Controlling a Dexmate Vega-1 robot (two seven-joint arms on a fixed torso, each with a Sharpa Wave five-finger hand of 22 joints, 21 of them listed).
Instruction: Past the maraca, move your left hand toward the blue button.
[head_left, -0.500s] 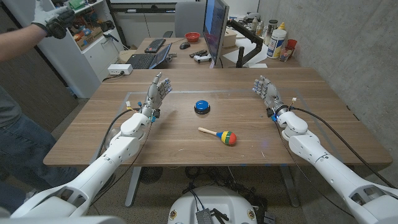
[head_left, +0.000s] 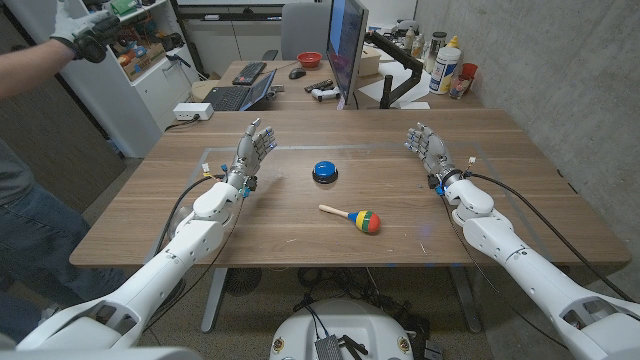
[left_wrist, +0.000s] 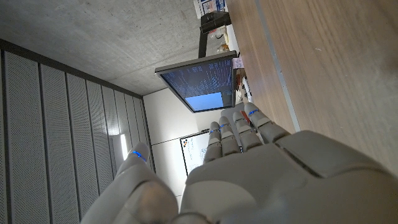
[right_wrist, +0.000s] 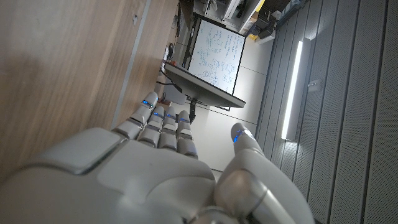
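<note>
The blue button (head_left: 325, 171) sits on a dark base near the middle of the wooden table (head_left: 300, 235). A maraca (head_left: 353, 216) with a pale handle and a red, yellow, green and blue head lies in front of it, slightly to the right. My left hand (head_left: 252, 148) hovers edge-down to the left of the button, fingers apart and extended, holding nothing. It appears from behind in the left wrist view (left_wrist: 249, 168). My right hand (head_left: 427, 146) hovers open at the right side of the table, also empty, and its palm shows in the right wrist view (right_wrist: 143, 168).
A monitor (head_left: 346, 45) stands past the table's far edge. Behind it is a desk with a laptop, keyboard, red bowl and bottles (head_left: 447, 62). A person (head_left: 30, 110) stands at the left with a gloved hand raised.
</note>
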